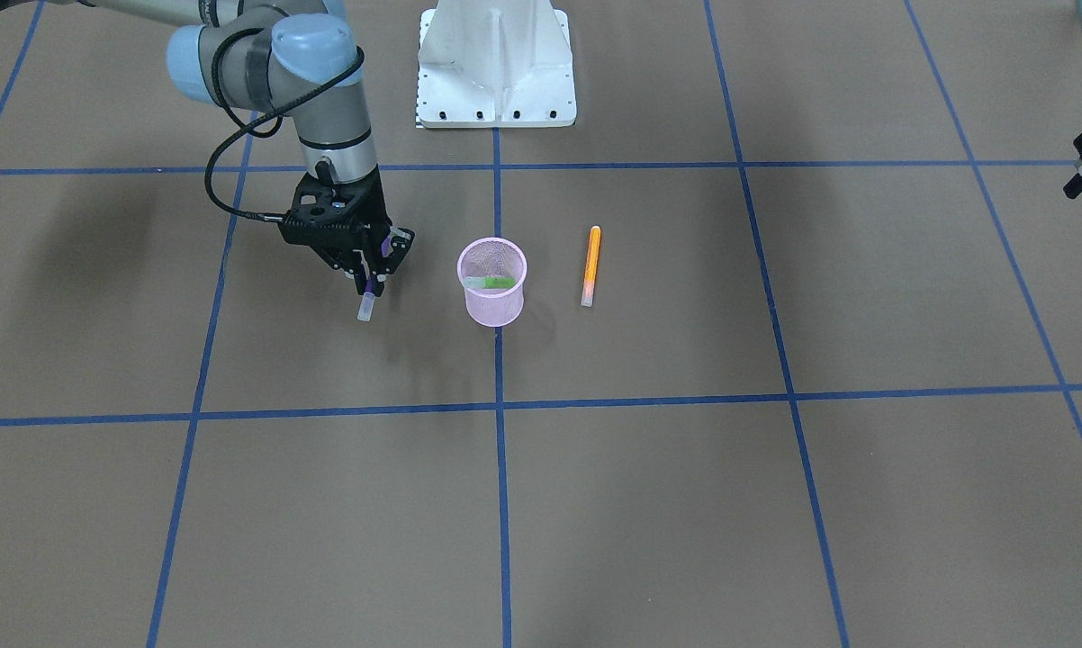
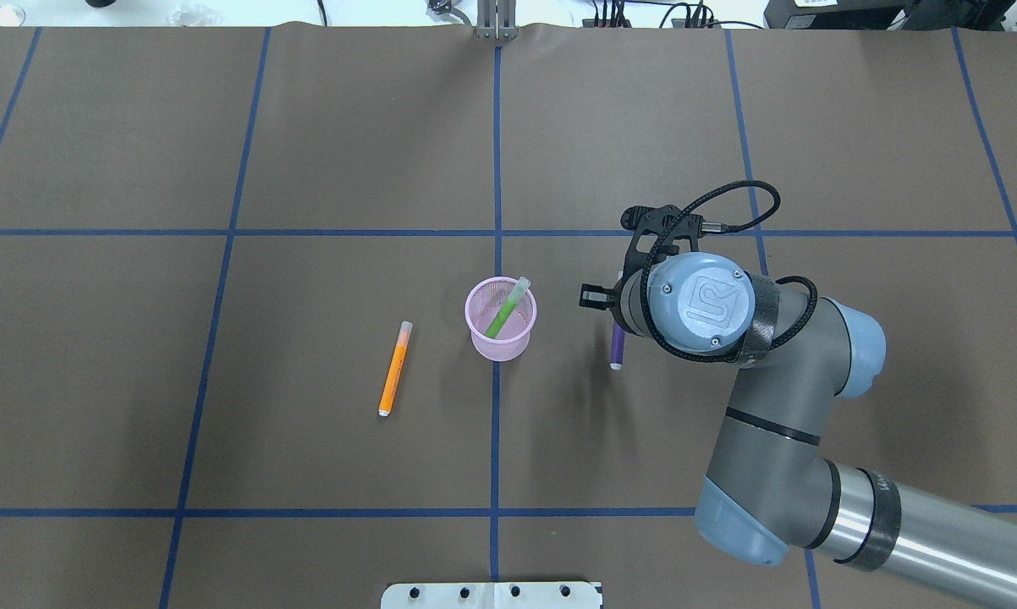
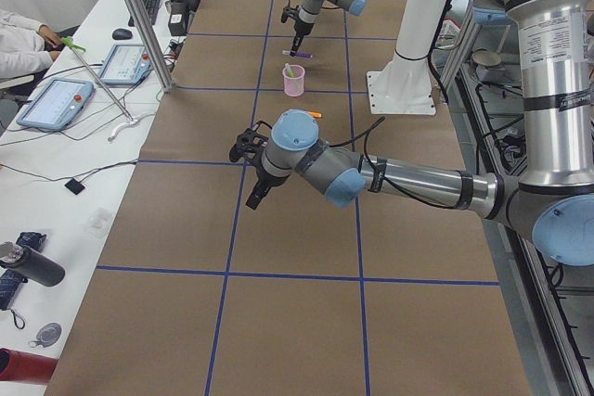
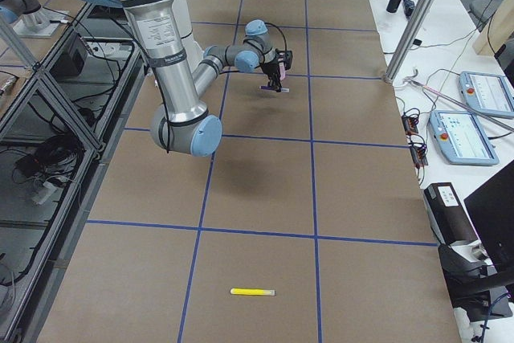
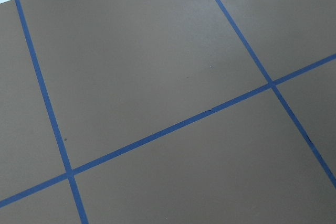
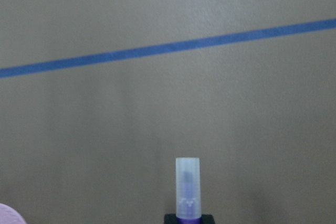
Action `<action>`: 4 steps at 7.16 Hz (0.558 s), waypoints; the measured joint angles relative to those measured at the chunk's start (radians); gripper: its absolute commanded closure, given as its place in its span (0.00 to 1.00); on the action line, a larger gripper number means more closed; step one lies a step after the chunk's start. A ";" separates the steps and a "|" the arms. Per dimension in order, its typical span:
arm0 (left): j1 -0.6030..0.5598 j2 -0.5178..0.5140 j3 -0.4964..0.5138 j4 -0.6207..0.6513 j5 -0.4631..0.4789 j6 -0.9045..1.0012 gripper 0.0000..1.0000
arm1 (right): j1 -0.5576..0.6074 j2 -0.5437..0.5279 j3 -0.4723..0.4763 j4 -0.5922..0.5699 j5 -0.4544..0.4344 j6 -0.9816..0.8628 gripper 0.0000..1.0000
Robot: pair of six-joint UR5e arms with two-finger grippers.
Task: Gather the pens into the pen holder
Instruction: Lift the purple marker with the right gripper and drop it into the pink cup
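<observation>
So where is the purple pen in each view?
Front-facing: purple pen left of the pink cup.
Overhead: pen right of it.
Exterior left: pen top centre, beyond cup.
Exterior right: pen upper centre.
Left wrist: absent.
Right wrist: pen bottom centre.
Shared landmark: the pink cup.

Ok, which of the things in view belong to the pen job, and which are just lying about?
Part of the job: purple pen, held in the right gripper; green pen, leaning inside the pink pen holder; orange pen, flat on the table.
Just lying about: yellow stick at the table's right end; tablets and a dark bottle off to the sides.
</observation>
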 measured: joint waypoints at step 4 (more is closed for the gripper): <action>0.006 -0.016 0.025 0.006 -0.002 -0.011 0.00 | -0.079 0.100 0.057 -0.094 -0.396 0.210 1.00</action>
